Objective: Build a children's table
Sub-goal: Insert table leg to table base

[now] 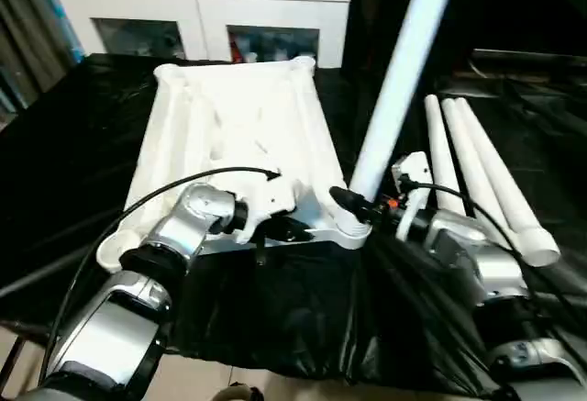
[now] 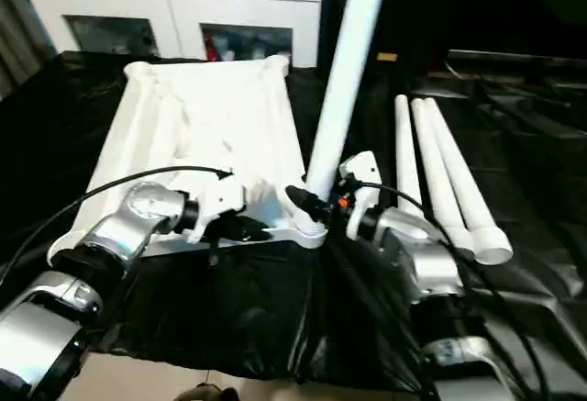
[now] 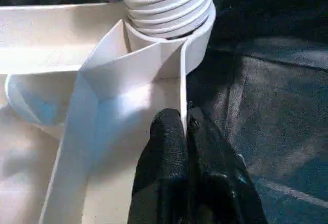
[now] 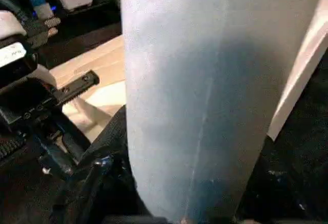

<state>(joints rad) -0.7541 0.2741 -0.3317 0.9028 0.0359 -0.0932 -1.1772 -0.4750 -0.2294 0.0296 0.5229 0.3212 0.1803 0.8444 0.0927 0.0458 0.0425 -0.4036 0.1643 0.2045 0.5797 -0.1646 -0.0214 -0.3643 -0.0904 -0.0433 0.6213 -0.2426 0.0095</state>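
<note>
The white tabletop (image 1: pixel 238 126) lies underside up on the black-covered work table. One white leg (image 1: pixel 399 80) stands in its near right corner socket (image 1: pixel 351 234), leaning to the right. Its threaded end (image 3: pixel 166 1) sits in that socket. My right gripper (image 1: pixel 353 206) is shut on the leg just above the socket, and the leg (image 4: pixel 205 80) looms close in the right wrist view. My left gripper (image 3: pixel 185 126) is shut on the tabletop's thin near rim (image 3: pixel 182 96), a little left of the socket.
Three loose white legs (image 1: pixel 486 181) lie side by side on the black cover (image 1: pixel 64 144), to the right of the tabletop. A white glass-door cabinet (image 1: pixel 202 6) stands behind the table. The cover hangs over the near table edge (image 1: pixel 293 346).
</note>
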